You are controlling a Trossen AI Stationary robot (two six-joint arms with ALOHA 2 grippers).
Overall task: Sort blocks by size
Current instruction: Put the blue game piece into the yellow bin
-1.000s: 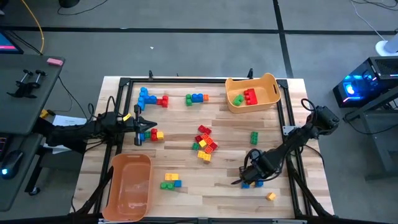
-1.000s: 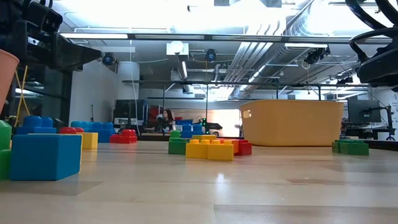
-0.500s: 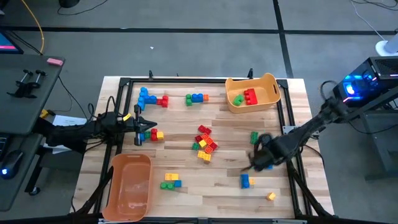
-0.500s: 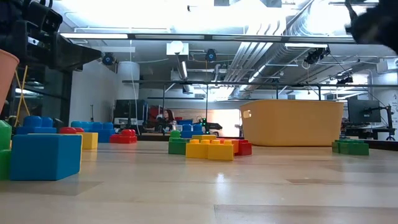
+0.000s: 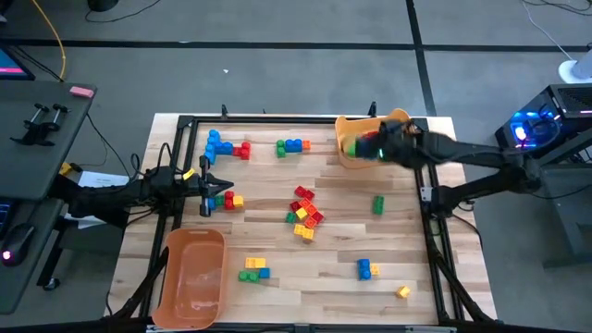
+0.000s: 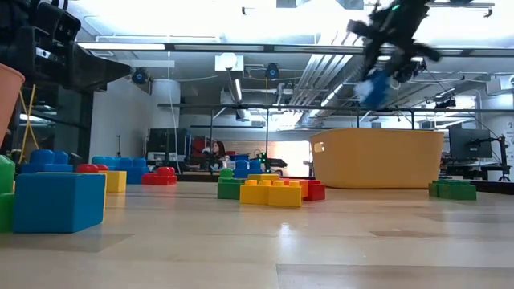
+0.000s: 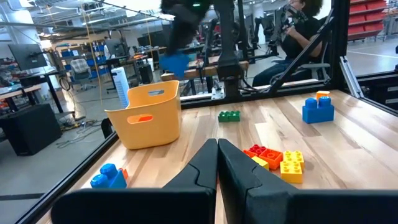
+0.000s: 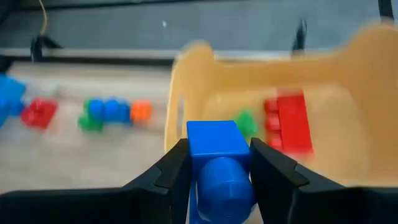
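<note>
My right gripper (image 5: 366, 146) hangs above the orange bin (image 5: 403, 129) at the table's far right, shut on a small blue block (image 8: 217, 146). The same block shows high above the bin in the low view (image 6: 373, 87). Red (image 8: 292, 124) and green blocks (image 8: 246, 122) lie inside that bin. Other blocks lie scattered on the table: a red-yellow-green heap (image 5: 303, 213) in the middle, a blue and an orange one (image 5: 365, 268) near right, and a green one (image 5: 377, 204). My left gripper (image 5: 215, 188) waits shut at the table's left side. My right gripper pinches the blue block by two opposite sides (image 8: 194, 144) between its two fingers. The fingers slant down toward the table's far edge. The block is lifted clear, above the bin's near-left rim, with a round stud (image 8: 222, 183) facing back toward the wrist.
A second orange bin (image 5: 194, 276) lies at the near left. Blue and red blocks (image 5: 225, 146) and a green-blue-orange row (image 5: 292, 145) sit along the far edge. Yellow, green and blue blocks (image 5: 252, 269) lie near the front. A black frame (image 5: 435, 199) borders the table.
My right gripper has risen from the near right of the table with the blue block. It has swung toward the far edge and now stands over the orange bin, tipped less steeply down. A blue block stays behind on the table where it picked.
</note>
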